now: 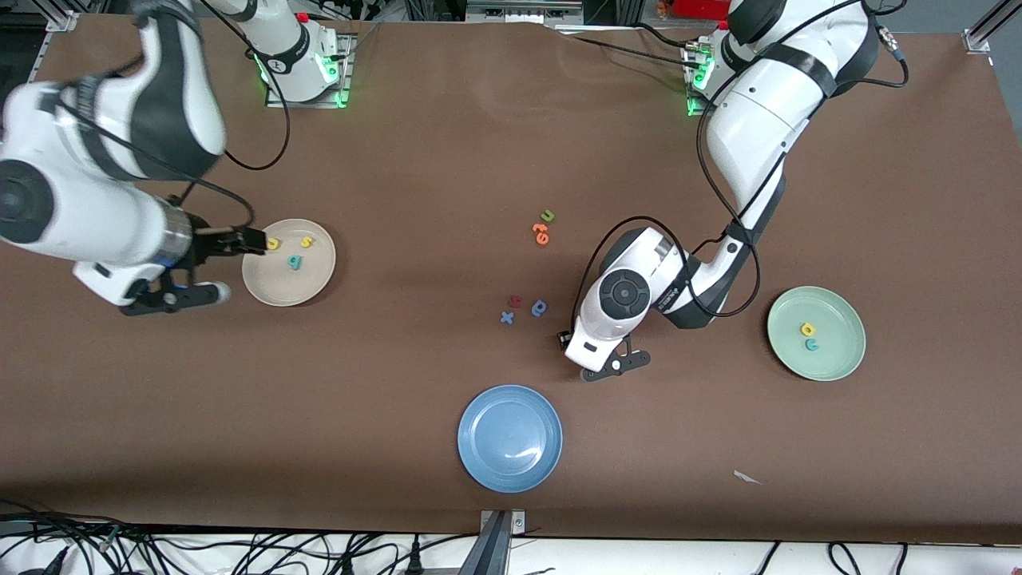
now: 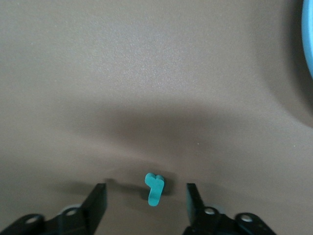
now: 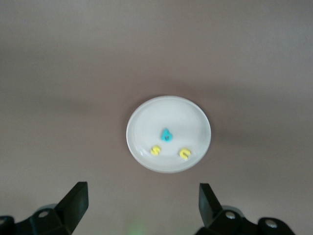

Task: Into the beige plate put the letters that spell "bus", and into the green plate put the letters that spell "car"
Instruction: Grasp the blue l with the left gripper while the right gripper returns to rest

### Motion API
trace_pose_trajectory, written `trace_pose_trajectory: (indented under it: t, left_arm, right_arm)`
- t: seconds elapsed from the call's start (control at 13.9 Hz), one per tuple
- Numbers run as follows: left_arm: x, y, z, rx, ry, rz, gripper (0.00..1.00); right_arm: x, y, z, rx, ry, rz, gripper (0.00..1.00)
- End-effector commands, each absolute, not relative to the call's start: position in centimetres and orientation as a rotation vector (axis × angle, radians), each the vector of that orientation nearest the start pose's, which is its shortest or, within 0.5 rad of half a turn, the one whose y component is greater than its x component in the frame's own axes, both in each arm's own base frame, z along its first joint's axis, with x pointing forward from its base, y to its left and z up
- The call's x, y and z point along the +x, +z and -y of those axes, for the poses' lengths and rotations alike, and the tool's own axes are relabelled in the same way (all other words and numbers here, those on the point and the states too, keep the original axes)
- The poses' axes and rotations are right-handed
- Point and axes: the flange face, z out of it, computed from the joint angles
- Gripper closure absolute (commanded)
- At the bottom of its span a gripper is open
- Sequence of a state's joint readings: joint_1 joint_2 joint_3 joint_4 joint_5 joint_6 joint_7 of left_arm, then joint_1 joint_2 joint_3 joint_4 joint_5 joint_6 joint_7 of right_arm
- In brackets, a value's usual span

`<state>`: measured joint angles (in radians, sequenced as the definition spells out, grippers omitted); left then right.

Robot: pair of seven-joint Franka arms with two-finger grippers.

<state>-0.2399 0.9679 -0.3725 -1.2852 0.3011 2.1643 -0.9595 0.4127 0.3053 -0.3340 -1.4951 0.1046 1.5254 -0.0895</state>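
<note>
A robotics lab: two white robot arms (image 1: 742, 160) are bolted to metal base plates (image 1: 307, 88) with green status lights, on a table (image 1: 447, 144) covered in brown cloth, with loose cables (image 1: 239, 551) trailing along its edge.

Two glossy white robot arms with black joint bands and looping black cables. Green lights glow at both bases. Each black two-finger end effector (image 2: 146, 205) (image 3: 142, 205) has screw-fastened mounts.

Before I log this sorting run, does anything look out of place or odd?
One thing: a small pale scrap lies on the table nearer the front camera than the green plate, unlike any letter. Otherwise nothing stands out; the plated letters sit inside their rims.
</note>
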Motion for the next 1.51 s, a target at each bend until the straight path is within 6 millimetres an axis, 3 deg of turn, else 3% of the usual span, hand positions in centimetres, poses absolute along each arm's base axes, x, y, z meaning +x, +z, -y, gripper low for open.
trace_pose_trajectory:
  t: [0.0,0.14,0.29,0.43,0.65,0.87,1.15,1.44]
  left_arm:
    - [65.6,18.1,36.3,-3.12,0.079,0.549,0.42]
    - [65.5,17.8,36.3,-3.114,0.085,0.565,0.49]
    - [65.6,17.9,36.5,-3.117,0.08,0.565,0.56]
    - [65.6,17.7,36.7,-3.116,0.08,0.58,0.59]
    - [65.6,17.5,36.8,-3.112,0.084,0.598,0.63]
    - [65.5,17.3,36.8,-3.111,0.088,0.595,0.72]
    - [65.6,17.2,36.6,-3.109,0.087,0.595,0.79]
    - [65.7,17.1,36.3,-3.105,0.085,0.596,0.84]
  right_arm:
    - [58.2,50.3,-8.1,-3.144,0.417,0.169,0.0]
    - [55.8,50.8,-7.7,-3.183,0.275,0.007,0.0]
    - [54.5,51.4,-4.9,-3.16,0.037,-0.009,0.0]
    - [54.7,56.1,-2.2,-3.13,-0.097,0.008,0.0]
    - [53.7,58.8,0.6,-3.139,0.057,-0.039,0.0]
    - [53.9,58.9,0.9,-3.139,0.106,0.015,0.0]
    - [53.8,59.0,-0.7,-3.131,0.12,0.038,0.0]
    - [53.9,58.7,-0.3,-3.129,0.13,0.021,0.0]
